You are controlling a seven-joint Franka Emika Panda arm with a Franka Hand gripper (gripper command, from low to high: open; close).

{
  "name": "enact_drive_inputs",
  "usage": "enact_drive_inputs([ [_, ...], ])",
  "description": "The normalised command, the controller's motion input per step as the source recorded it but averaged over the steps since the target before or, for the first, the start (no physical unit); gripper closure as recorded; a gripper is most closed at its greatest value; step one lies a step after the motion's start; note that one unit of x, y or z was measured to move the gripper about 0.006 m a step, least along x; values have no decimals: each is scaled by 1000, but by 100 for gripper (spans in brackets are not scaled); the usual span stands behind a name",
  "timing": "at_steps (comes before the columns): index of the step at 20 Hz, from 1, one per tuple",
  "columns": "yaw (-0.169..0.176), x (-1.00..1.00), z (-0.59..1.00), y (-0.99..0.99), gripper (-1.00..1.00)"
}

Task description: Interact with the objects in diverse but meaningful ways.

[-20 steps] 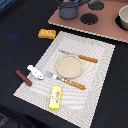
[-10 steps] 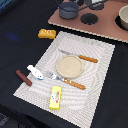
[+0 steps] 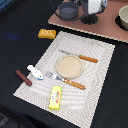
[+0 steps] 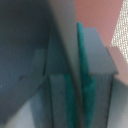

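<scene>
Two cameras: one looking down from off the arm, one riding on the wrist pressed close to its subject.

The exterior view is looking down at a slant from high up, taking in the whole striped placemat (image 3: 67, 62) on the dark table (image 3: 15, 30) and the pinkish board (image 3: 100, 27) along the far edge, where the gripper (image 3: 90, 6) is showing. The wrist view is sitting so close that everything is blurring: grey wall, teal fingers (image 4: 85, 75). Both are sharing a corner of pinkish board (image 4: 97, 15) and placemat weave (image 4: 121, 35).
</scene>
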Motion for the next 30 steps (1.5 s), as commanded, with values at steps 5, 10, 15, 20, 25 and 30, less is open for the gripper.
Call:
enact_drive_inputs([
  [5, 0, 10, -55, 349, 100],
  [10, 0, 3, -73, 354, 100],
  [15, 0, 41, -144, 231, 100],
  [20, 0, 31, -179, 204, 100],
  [25, 0, 74, -139, 210, 100],
  [30, 0, 49, -127, 253, 100],
])
